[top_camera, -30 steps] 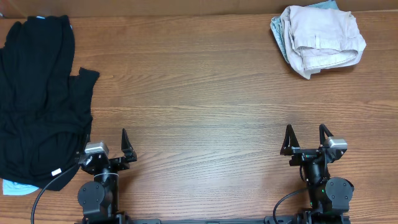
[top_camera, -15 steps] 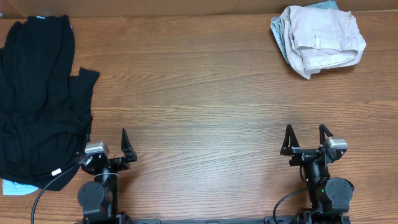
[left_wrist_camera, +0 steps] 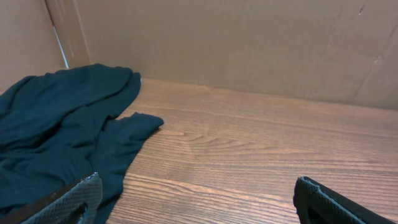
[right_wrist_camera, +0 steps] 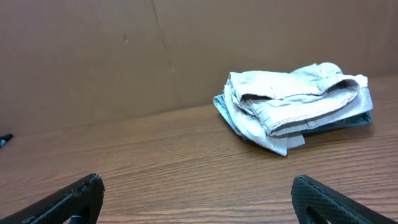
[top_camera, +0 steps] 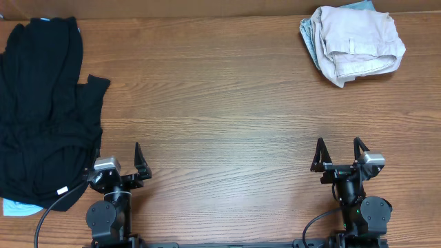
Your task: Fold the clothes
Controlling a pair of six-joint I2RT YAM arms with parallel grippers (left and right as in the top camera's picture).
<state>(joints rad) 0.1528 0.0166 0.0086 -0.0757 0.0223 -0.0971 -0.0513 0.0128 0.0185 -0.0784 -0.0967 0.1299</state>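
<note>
Both arms sit parked at the near edge of the worktop (top_camera: 220, 117), likely a rest pose that leaves the middle free for spreading cloth. The left gripper (top_camera: 117, 162) is spread wide and holds nothing, and so is the right gripper (top_camera: 339, 153). In each wrist view the fingertips stand far apart at the frame's lower corners.

The shorts (top_camera: 355, 43) lie at the far right corner, well apart from either gripper. They are bundled into a compact, roughly folded stack on top of a light blue garment (top_camera: 308, 40) whose edge peeks out beneath. The bundle's long axis runs roughly left to right, a little tilted. What looks like the waistband lies along its near edge, facing the right arm.

A black pile (top_camera: 41, 110) sprawls unfolded along the left side, just beside the left gripper, so it probably waits its turn.
</note>
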